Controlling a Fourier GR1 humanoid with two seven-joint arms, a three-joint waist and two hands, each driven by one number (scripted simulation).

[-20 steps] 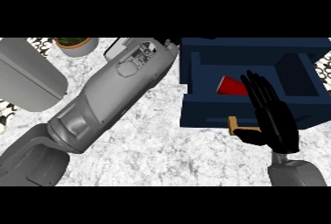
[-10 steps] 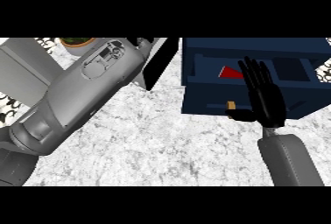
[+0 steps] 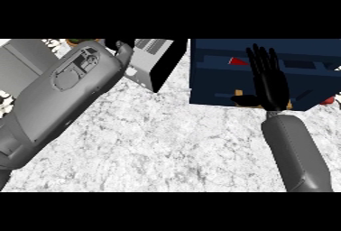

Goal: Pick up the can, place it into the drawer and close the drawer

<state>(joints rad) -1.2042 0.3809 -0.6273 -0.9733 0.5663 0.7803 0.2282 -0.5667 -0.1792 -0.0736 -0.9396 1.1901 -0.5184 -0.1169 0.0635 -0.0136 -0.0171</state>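
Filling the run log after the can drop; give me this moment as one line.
stage: closing drawer | right hand: open, flat on drawer front | can: red, inside drawer | left hand: mostly hidden

— Was there any writing, label, brand or number to be read anywhere?
— No, none could be read. The dark blue drawer (image 3: pixel 213 85) bore no lettering, and the red can (image 3: pixel 237 61) inside it showed only a small sliver with no print.
— And the arm covers?
— The grey left forearm (image 3: pixel 66 99) carried a moulded panel but no letters or figures; the right forearm (image 3: pixel 296 149) was plain.
— The grey appliance at the top?
— The appliance (image 3: pixel 149 54) showed ridges only, nothing legible
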